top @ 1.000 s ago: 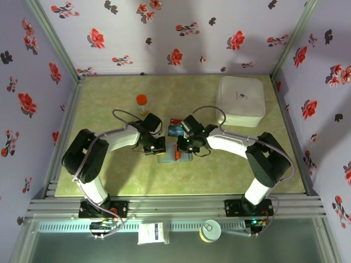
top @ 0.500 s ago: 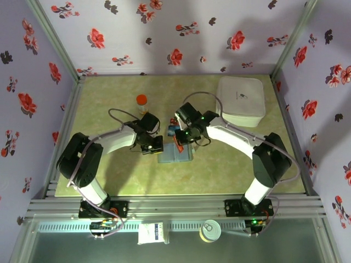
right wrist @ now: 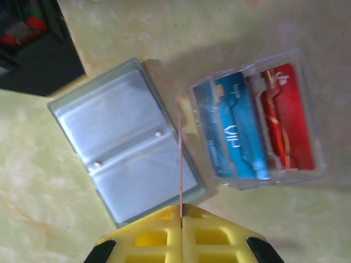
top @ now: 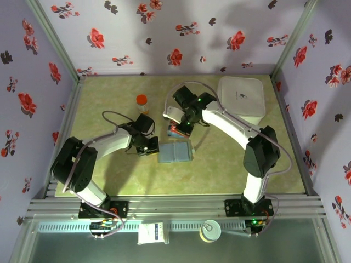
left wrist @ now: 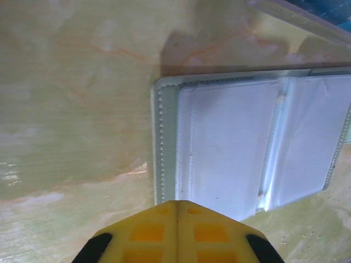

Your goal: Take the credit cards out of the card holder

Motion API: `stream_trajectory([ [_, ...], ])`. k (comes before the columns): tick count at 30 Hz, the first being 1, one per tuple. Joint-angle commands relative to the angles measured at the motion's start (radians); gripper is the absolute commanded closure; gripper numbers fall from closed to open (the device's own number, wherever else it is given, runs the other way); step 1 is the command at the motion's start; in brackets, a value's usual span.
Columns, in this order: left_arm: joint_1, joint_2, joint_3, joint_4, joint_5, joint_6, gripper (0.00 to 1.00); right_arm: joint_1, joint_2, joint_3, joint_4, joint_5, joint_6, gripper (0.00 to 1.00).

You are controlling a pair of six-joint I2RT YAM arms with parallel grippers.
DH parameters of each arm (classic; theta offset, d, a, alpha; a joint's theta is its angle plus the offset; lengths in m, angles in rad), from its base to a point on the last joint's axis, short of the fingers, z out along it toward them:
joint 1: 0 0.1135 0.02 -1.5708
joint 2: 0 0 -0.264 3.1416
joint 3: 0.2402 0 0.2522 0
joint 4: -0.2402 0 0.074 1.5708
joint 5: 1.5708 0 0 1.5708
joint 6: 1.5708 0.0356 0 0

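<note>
Right gripper (right wrist: pixel 180 212) has travelled from the card holder (top: pixel 175 152) toward the rear of the desk (top: pixel 230 170), clamped on a thin credit card (right wrist: pixel 180 148) seen edge-on. It hangs near the clear tray (right wrist: pixel 317 164) containing blue and red cards (right wrist: pixel 241 131). Card holder lies open and flat. Left gripper (left wrist: pixel 176 219), fully closed and empty, sits just beside its left edge.

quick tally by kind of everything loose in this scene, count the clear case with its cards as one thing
card holder: 1
clear plastic case holding blue cards and red cards: 1
thin card pinched edge-on in the right gripper: 1
white box: 1
orange-capped bottle: 1
white packet: 1
can: 1
total: 7
</note>
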Motion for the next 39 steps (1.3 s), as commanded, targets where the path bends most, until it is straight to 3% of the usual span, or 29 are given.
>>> stream_trajectory([
  [1,0.016,-0.041,-0.017,-0.015,-0.023,-0.002,1.00,-0.031,0.039,0.067,-0.070,0.022,-0.216,0.98],
  [23,0.089,-0.127,-0.059,-0.055,-0.028,0.015,1.00,-0.137,0.447,0.595,-0.322,-0.086,-0.393,0.96],
  [33,0.111,-0.132,-0.077,-0.053,-0.027,0.020,1.00,-0.140,0.513,0.635,-0.328,-0.097,-0.394,0.93],
  [39,0.126,-0.124,-0.072,-0.048,-0.028,0.033,1.00,-0.151,0.499,0.634,-0.314,-0.079,-0.364,0.80],
])
